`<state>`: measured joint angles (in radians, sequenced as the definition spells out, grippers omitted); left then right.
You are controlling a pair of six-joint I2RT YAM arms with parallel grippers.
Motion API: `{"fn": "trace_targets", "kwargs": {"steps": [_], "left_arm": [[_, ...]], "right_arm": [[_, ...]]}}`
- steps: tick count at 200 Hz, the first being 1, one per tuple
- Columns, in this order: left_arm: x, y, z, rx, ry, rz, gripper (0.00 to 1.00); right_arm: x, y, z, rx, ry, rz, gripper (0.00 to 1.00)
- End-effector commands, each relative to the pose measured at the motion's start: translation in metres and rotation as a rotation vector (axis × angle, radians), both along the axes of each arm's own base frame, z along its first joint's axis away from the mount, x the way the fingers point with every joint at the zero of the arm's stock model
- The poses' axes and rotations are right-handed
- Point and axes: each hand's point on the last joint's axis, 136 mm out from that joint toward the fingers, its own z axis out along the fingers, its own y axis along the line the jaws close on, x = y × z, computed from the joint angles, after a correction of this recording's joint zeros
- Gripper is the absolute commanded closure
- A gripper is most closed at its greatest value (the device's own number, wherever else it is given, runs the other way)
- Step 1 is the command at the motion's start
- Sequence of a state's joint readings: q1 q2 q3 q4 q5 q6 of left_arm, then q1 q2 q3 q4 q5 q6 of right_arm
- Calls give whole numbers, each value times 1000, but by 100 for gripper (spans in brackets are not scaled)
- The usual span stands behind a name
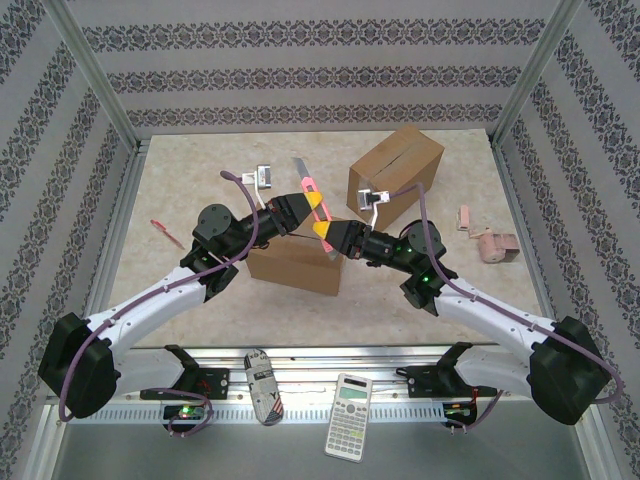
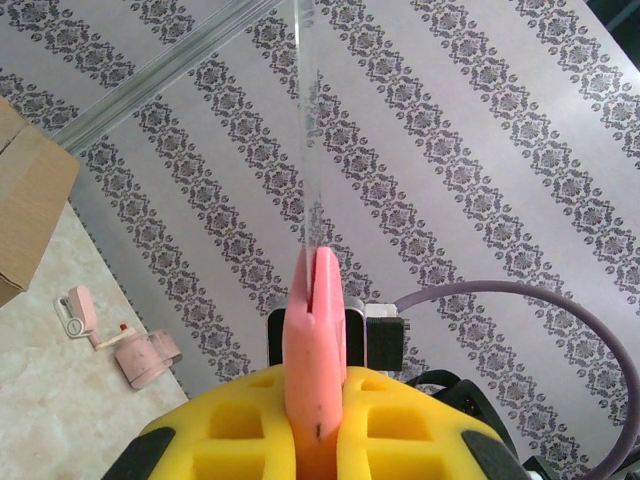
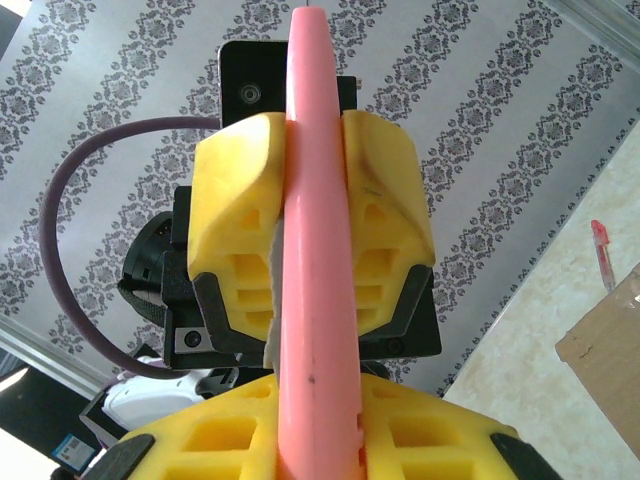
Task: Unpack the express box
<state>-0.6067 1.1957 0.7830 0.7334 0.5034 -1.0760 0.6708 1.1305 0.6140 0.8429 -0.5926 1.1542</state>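
A pink utility knife [image 1: 308,186] is held in the air between both grippers, its blade [image 1: 300,164] pointing to the back wall. My left gripper [image 1: 312,204] is shut on the pink handle [image 2: 318,330], and the thin blade [image 2: 308,130] rises beyond it. My right gripper [image 1: 326,232] is shut on the same handle [image 3: 318,330], just below the left gripper's yellow fingers [image 3: 385,190]. Beneath both grippers a closed cardboard box [image 1: 295,265] sits on the table. A second cardboard box [image 1: 396,172] stands at the back right.
A red pen [image 1: 163,232] lies at the left. Pink items [image 1: 496,246] lie at the right. A calculator [image 1: 349,415] and a dark oval tool [image 1: 265,386] rest on the front rail.
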Motion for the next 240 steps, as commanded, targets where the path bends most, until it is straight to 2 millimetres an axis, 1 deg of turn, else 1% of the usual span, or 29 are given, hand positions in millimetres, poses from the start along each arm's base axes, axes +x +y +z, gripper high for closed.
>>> {"fn": "trace_targets", "kwargs": {"steps": [1, 6, 9, 22, 29, 35, 36, 41, 46, 52, 64, 82, 106, 123, 142, 165, 191, 218, 240], "left_arm": [[-3, 4, 2, 17, -46, 9, 100], [-3, 5, 2, 29, -47, 13, 100], [-3, 6, 1, 37, -45, 15, 97], [-2, 11, 2, 85, -46, 36, 77], [-2, 16, 4, 120, -49, 56, 65], [-1, 22, 3, 159, -42, 76, 51], [-1, 23, 3, 166, -43, 80, 48], [0, 29, 3, 200, -39, 103, 27], [0, 37, 2, 241, -32, 130, 15], [1, 47, 1, 290, -25, 170, 9], [-1, 67, -1, 386, -10, 243, 1], [-1, 95, -8, 520, 35, 347, 0], [7, 123, -40, 718, 143, 450, 0], [18, 132, -63, 833, 175, 488, 0], [34, 132, -78, 917, 136, 506, 0], [54, 128, -86, 978, 49, 528, 0], [74, 129, -98, 1036, -12, 575, 0], [87, 127, -118, 1093, 1, 575, 0], [93, 124, -132, 1074, 12, 558, 0]], "right_arm": [[5, -7, 25, 77, -30, -62, 100], [6, -9, 24, 75, -24, -68, 100], [6, -9, 24, 72, -19, -71, 100], [7, -14, 18, 47, 15, -83, 100], [8, -18, 14, 34, 37, -92, 100], [7, -23, 13, 31, 49, -98, 100], [7, -24, 11, 24, 58, -98, 100], [8, -28, 6, 10, 83, -107, 100], [8, -34, 1, 0, 104, -114, 100], [7, -41, -4, -9, 126, -124, 100], [4, -55, -14, -38, 164, -142, 100], [-6, -73, -31, -114, 213, -167, 100], [-25, -89, -47, -206, 248, -164, 100], [-35, -95, -63, -276, 267, -163, 100], [-42, -99, -77, -318, 279, -165, 100], [-44, -101, -87, -333, 276, -168, 100], [-43, -103, -97, -358, 282, -180, 100], [-42, -103, -105, -378, 302, -179, 100], [-43, -103, -106, -381, 300, -179, 100]]}}
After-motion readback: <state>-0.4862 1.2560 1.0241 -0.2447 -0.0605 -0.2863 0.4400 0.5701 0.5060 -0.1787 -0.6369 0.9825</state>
